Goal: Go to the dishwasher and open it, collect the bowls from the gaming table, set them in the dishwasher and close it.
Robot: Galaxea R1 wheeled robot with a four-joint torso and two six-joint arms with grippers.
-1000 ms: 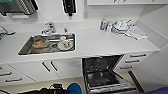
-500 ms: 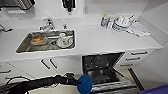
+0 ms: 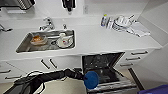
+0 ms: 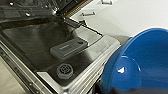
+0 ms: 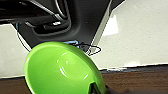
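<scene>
The dishwasher (image 3: 101,65) stands open under the white counter, with its door (image 3: 113,85) folded down flat. My left arm comes in from the left, and my left gripper (image 3: 84,78) is shut on a blue bowl (image 3: 91,79) held over the near left part of the door. In the left wrist view the blue bowl (image 4: 140,65) sits large beside the door's inner face (image 4: 35,40) and its detergent compartment (image 4: 68,47). In the right wrist view my right gripper (image 5: 96,88) is shut on the rim of a green bowl (image 5: 60,70).
A steel sink (image 3: 23,47) with dishes in it lies left of the dishwasher, with a tap (image 3: 48,23) behind it. White drawers (image 3: 138,53) flank the dishwasher's right side. Stacked dishes and a cloth (image 3: 123,22) sit on the counter at the back right.
My left arm has swung in from the lower left, bringing the blue bowl up and rightward over the open dishwasher door. The camera has shifted slightly.
</scene>
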